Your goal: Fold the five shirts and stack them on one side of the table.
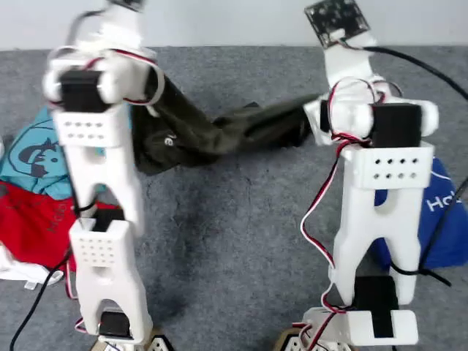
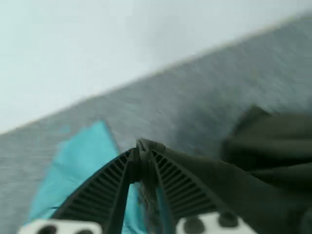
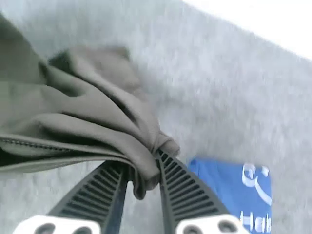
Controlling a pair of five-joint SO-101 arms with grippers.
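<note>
A dark olive shirt (image 1: 219, 135) hangs bunched and stretched between both arms over the far part of the grey table. My left gripper (image 2: 144, 148) is shut on one end of the olive shirt (image 2: 253, 170), above a teal shirt (image 2: 78, 165). My right gripper (image 3: 145, 173) is shut on a gathered fold at the other end of the olive shirt (image 3: 83, 112), near a blue shirt (image 3: 239, 195). In the high view the teal shirt (image 1: 33, 157) lies at the left on a red shirt (image 1: 33, 219), with a white shirt (image 1: 18, 269) at the near left.
The blue shirt (image 1: 442, 205) lies flat at the right edge, partly under the right arm. Bare grey table (image 1: 234, 241) lies between the two arm bases. A pale wall runs along the far edge. Cables trail from both arms.
</note>
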